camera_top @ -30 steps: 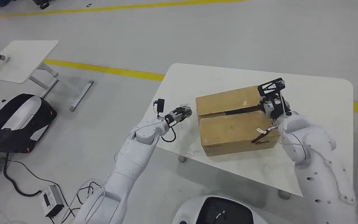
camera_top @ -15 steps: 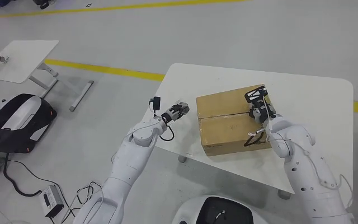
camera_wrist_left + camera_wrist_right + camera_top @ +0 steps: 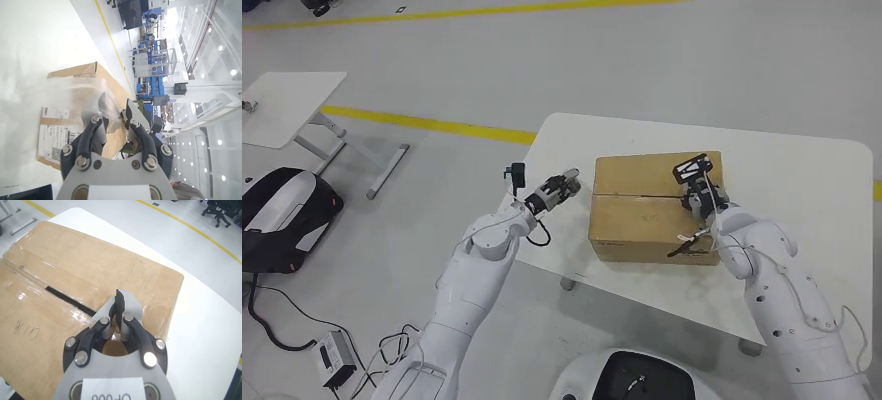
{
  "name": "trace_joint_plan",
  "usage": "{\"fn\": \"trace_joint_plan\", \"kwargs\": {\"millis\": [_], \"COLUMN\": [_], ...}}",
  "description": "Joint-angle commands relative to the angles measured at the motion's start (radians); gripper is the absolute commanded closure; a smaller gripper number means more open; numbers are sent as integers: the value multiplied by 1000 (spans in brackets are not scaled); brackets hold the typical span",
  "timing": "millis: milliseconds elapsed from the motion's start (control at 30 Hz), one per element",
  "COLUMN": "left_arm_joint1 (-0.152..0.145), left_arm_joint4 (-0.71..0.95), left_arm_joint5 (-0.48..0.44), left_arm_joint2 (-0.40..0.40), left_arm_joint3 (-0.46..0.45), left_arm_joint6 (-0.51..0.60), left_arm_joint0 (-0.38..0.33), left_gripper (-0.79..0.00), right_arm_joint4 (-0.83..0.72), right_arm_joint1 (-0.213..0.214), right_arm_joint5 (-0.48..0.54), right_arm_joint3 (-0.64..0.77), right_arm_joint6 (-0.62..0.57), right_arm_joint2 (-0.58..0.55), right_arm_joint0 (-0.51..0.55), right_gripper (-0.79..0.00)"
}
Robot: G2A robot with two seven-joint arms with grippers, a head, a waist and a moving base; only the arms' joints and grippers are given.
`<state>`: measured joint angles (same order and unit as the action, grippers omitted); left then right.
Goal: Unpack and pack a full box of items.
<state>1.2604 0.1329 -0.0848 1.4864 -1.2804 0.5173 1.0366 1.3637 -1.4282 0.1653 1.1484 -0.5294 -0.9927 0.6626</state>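
**Shut box, a gripper at each end**
The box [image 3: 642, 215] lies on the table [image 3: 802, 160] with its flaps down. Its seam [image 3: 642, 194] runs from side to side. The left gripper [image 3: 114, 113] is just beside the left end and is opening, with loose clear film around its fingers. The right gripper [image 3: 118, 307] is over the seam's right end, fingers together and holding nothing.

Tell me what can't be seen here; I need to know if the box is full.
Contents of the box: top view, closed flaps; through the slit, right wrist view, just darkness.
Box side, left wrist view: blurred by clear film.
Where the slit ends, right wrist view: under the right gripper.
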Motion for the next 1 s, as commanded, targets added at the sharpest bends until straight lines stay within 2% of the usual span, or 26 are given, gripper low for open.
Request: {"fn": "trace_joint_plan", "kwargs": {"millis": [0,300,433,733,967], "left_arm_joint1": [1,5,6,9,17], "left_arm_joint4": [9,7,-24,-27,-43], "left_arm_joint5": [7,4,6,13,7], "left_arm_joint2": [-8,-51,-74,-126,-186], "left_arm_joint3": [-8,-68,-75,-60,-81], "left_arm_joint6": [-3,0,-11,24,37], "left_arm_joint0": [-1,-20,-28,-41,-63], "left_gripper": [-308,-274,-228,-243,-256], "right_arm_joint4": [4,22,31,42,49], "right_arm_joint1": [-2,-6,-5,7,27], "right_arm_joint5": [2,1,-3,-22,-56], "right_arm_joint3": [1,28,54,134,265], "right_arm_joint6": [0,-4,-11,-23,-50], "right_arm_joint2": [4,11,1,-57,-156], "right_arm_joint0": [-1,7,19,61,124], "right_gripper": [0,0,0,0,0]}}
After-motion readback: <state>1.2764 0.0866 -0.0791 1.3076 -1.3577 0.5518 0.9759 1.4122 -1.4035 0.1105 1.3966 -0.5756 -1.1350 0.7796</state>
